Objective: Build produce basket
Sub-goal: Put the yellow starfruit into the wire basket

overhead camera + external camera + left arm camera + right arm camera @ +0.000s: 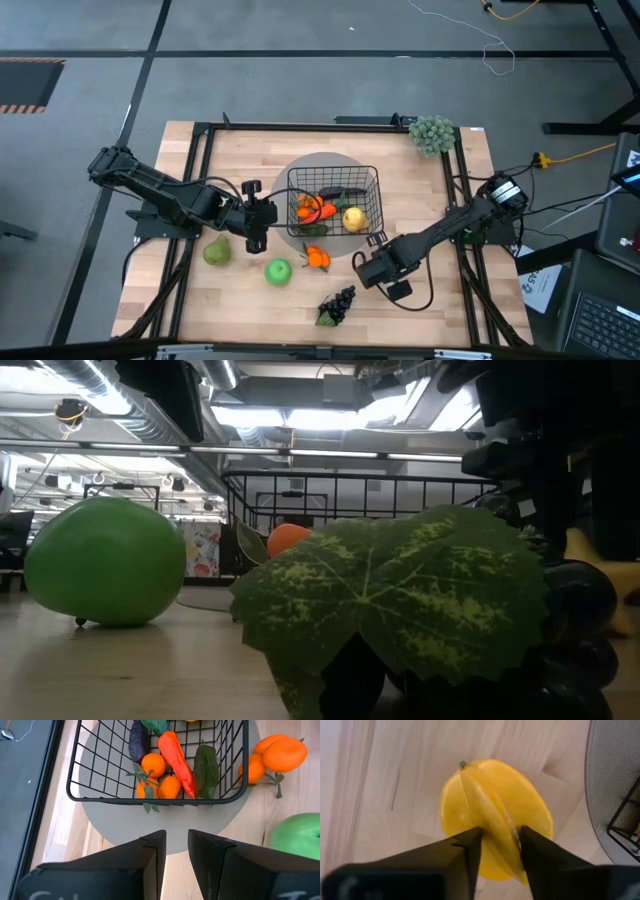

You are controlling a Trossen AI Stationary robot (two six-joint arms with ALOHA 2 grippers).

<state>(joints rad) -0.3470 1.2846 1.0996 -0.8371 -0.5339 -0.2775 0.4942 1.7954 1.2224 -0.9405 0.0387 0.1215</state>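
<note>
Overhead, a black wire basket [334,200] sits on a flat grey round mat [322,161] near the middle of a wooden table [440,300]. Inside it lie oranges [154,765], a carrot [176,761], a dark purple eggplant [138,742], a dark green cucumber [206,766] and a yellow fruit [353,219].

The right hand [500,839], just off the basket's near right corner, is closing on a ridged yellow starfruit [495,815], its two dark fingers at the fruit's flanks above bare wood, with the mat's edge and a corner of the basket wire beside it in the right wrist view.

The left hand [176,834] hovers at the basket's left side, over the mat's rim, its fingers close together with a narrow gap and nothing between them.

Outside the basket, on the table: a pear [217,252] near the left arm, a green apple [278,271], three oranges [316,258] just beside the basket's near edge, and dark grapes [338,305] with a large leaf close to the front edge. A pale grey-green bushy cluster [433,133] rests at the far right corner.
</note>
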